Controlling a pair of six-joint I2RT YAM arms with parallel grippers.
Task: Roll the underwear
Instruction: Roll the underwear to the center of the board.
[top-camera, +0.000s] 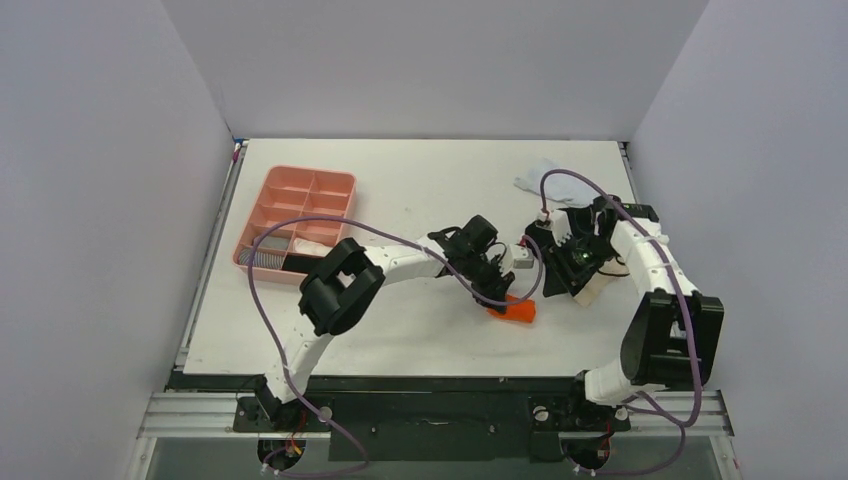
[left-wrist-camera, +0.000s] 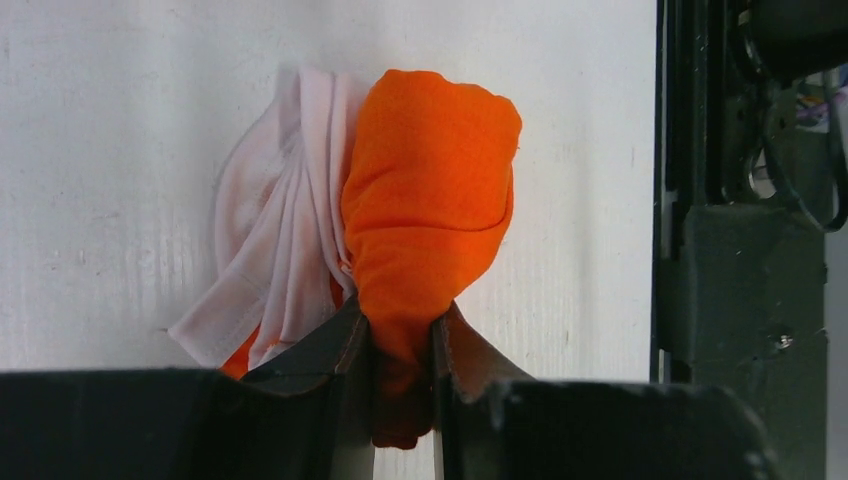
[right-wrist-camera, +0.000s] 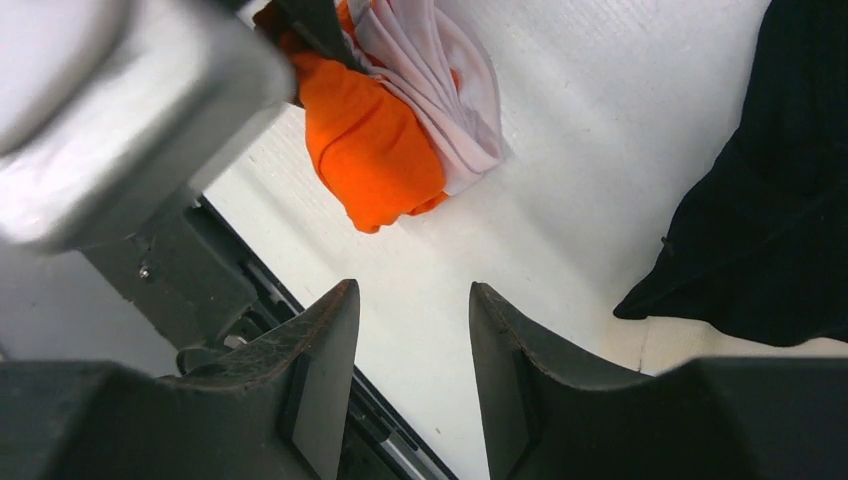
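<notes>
Top external shows left arm (top-camera: 400, 265) overhanging orange underwear (top-camera: 517, 311), tray (top-camera: 290, 190) well apart.

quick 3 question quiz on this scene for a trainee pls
1. True or false: the left hand is shut on the bright orange bundled cloth garment.
2. Which hand is open with nothing between its fingers? A) left hand B) right hand
3. Fill in: in the right wrist view, the black cloth garment lies to the ____ of the orange one.
Key: 1 true; 2 B; 3 right.
</notes>
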